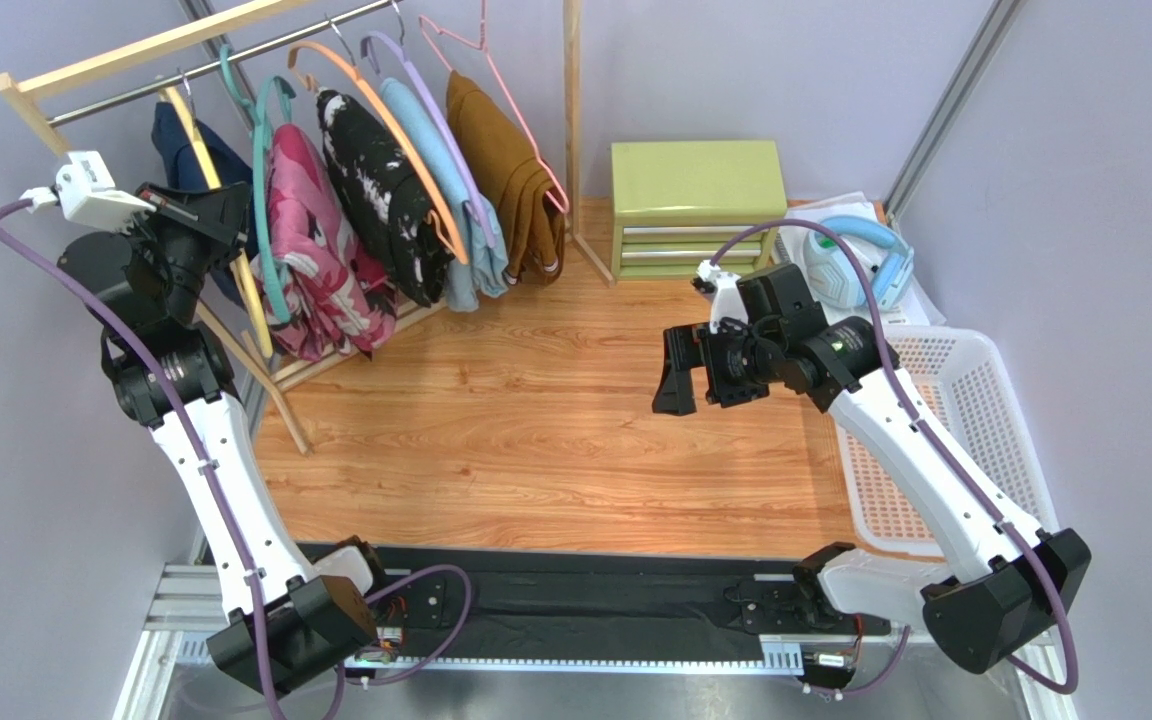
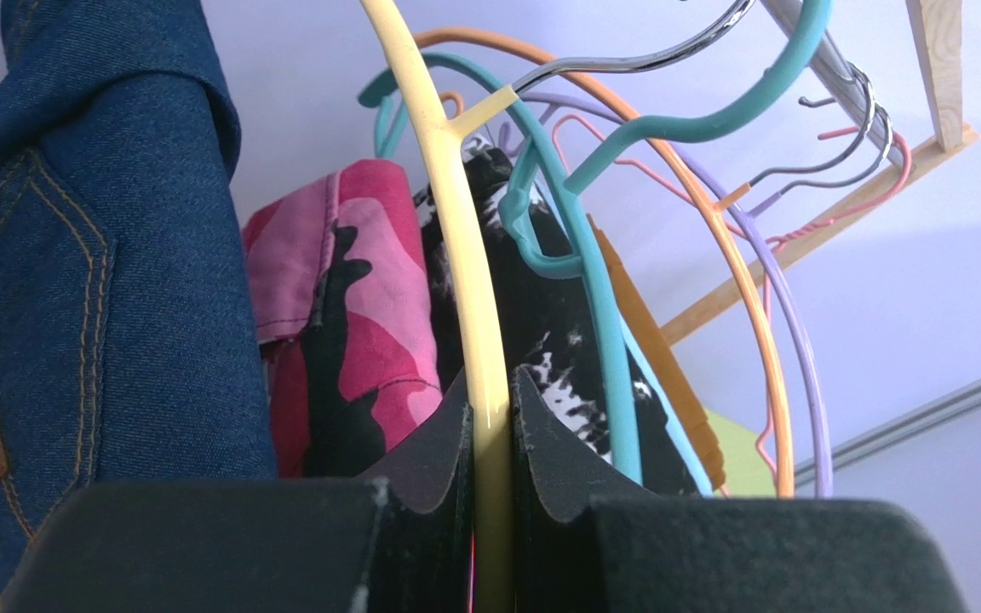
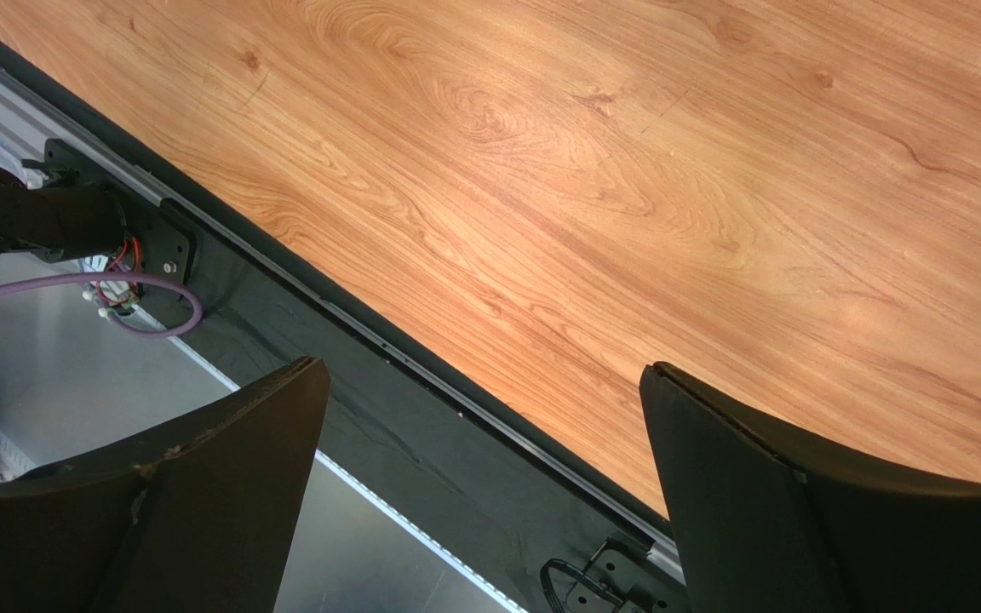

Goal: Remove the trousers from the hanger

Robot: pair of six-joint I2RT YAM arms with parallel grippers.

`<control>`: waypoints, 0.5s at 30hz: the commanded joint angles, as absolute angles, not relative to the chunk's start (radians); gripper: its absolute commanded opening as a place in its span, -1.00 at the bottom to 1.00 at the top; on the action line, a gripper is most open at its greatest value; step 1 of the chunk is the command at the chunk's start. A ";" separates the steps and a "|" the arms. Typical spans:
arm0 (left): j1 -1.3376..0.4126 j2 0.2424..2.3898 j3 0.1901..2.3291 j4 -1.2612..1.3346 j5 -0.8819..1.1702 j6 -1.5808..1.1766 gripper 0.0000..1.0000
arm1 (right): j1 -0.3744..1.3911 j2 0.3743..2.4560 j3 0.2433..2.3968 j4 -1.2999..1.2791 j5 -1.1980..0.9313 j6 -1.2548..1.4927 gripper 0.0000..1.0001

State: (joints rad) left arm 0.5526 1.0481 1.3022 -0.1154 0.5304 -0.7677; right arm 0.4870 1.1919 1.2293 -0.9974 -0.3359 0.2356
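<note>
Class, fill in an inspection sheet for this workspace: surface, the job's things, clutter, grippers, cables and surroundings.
Surface: wooden table, wood grain showing.
Job's things: navy trousers on the yellow hanger; pink patterned trousers on the teal hanger; both hang on the rack.
Clutter: black splotched garment, light blue garment and brown garment on the same rack; green drawer box; white basket.
Grippers: left gripper shut on the yellow hanger; right gripper open above the table, holding nothing.
Cables: purple cables run along both arms.
Surroundings: pale walls.
</note>
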 commanded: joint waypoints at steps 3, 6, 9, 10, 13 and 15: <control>0.561 0.994 1.319 0.175 0.549 -0.701 -1.00 | 0.479 1.200 1.238 -0.957 -0.359 0.209 1.00; 0.563 1.005 1.342 0.195 0.558 -0.709 -1.00 | 0.479 1.198 1.239 -0.957 -0.362 0.209 1.00; 0.563 1.008 1.351 0.215 0.554 -0.736 -1.00 | 0.479 1.198 1.236 -0.957 -0.361 0.207 1.00; 0.561 1.008 1.354 0.212 0.557 -0.744 -1.00 | 0.479 1.195 1.236 -0.957 -0.360 0.207 1.00; 0.561 0.985 1.344 0.206 0.552 -0.765 -1.00 | 0.479 1.189 1.232 -0.956 -0.357 0.207 1.00; 0.561 0.970 1.344 0.178 0.549 -0.767 -1.00 | 0.479 1.189 1.230 -0.959 -0.354 0.207 1.00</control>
State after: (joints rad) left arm 0.5533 1.0428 1.2934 -0.0128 0.5453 -0.7788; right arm 0.4828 1.1969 1.2293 -0.9894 -0.3504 0.2276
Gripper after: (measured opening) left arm 0.142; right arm 0.998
